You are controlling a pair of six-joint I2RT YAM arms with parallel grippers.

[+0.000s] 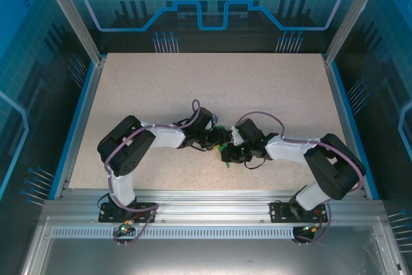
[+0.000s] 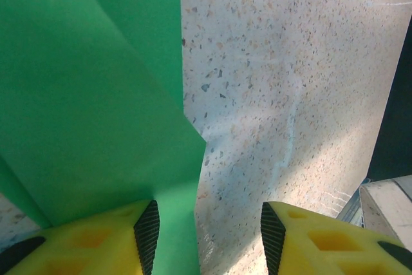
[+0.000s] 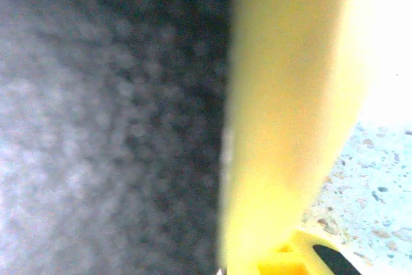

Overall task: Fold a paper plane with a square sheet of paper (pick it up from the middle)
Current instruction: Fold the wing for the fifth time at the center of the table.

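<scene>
Yellow fingers (image 2: pixel 84 244) of the left pincer (image 2: pixel 206 227), nearest the left wrist lens: spread apart, gripping nothing, black ribbed pads facing each other across the green paper's edge and bare speckled surface (image 2: pixel 290 94). Just past the left-hand finger, the square sheet of paper (image 2: pixel 90 94): bright green, flat on the surface, already creased, one flap overlapping another along a slanted edge. Looks to run under that finger, though contact hard to confirm. On the right wrist view, one blurred yellow finger (image 3: pixel 283 127) tight against the lens beside a dark smear. Right pincer (image 1: pixel 227 153) apart or together: cannot tell. From above, both pincers nose to nose near the middle of the surface, slivers of green showing between them.

Judged from this: risks closing the left pincer on a single edge layer, or on nothing, and dragging the sheet askew, spoiling crease alignment. Risks the loose flap springing open if left unpressed. With wrists so crowded, risks knocking one pincer into the other and shoving the paper off its fold line.
</scene>
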